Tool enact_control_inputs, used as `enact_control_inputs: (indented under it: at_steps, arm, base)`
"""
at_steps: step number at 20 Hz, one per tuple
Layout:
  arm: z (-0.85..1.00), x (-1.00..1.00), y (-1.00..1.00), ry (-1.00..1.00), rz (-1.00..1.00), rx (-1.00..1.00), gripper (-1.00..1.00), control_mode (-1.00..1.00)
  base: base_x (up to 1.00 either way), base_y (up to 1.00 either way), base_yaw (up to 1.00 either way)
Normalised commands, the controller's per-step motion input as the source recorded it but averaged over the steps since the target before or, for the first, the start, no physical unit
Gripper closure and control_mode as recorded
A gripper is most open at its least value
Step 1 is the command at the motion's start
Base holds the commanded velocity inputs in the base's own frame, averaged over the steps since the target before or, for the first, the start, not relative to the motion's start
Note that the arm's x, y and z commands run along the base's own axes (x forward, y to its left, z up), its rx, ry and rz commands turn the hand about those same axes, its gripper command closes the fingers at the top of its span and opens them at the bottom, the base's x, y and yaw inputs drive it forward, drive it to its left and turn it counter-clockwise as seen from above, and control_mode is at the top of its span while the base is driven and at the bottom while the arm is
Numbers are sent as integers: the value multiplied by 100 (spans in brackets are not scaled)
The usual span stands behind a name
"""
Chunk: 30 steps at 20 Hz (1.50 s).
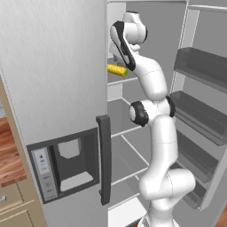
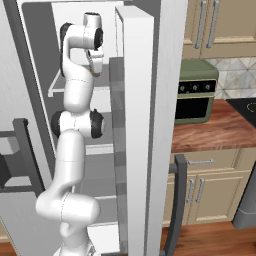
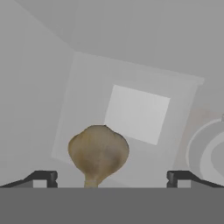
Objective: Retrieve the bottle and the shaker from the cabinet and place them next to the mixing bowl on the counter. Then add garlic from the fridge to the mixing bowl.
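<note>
While the fridge [image 1: 57, 88] stands with one door swung wide in the left base view, the white arm reaches up into its upper compartment, beside a yellow corn cob [image 1: 117, 69] lying on a shelf.

From the right base view the arm bends into the fridge behind the open door's edge; a green toaster oven [image 2: 197, 92] sits on the counter [image 2: 210, 132] further right.

Seen from the hand, the pincer [image 3: 112, 177] is spread wide and holds nothing — the garlic [image 3: 98, 152] sits on the white shelf just beyond its fingertips, nearer the left one.
</note>
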Motion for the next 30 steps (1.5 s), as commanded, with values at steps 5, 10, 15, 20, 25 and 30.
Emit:
enact_control_inputs:
  at_steps: [5,10,15,20,25,30]
  arm:
    - [-3,0,-19,3,-1,0,-100,-100]
    - [-4,5,-12,4,-2,0,-100,-100]
    - [0,28,31,3,0,0,-100,-100]
    - [2,9,4,2,0,0,-100,-100]
    - [0,0,0,2,0,-1,-100,-100]
    - [35,-8,0,1,0,-4,-100,-100]
  base:
    - [0,0,0]
    - [0,0,0]
    - [0,0,0]
    - [0,0,0]
    - [0,0,0]
    - [0,0,0]
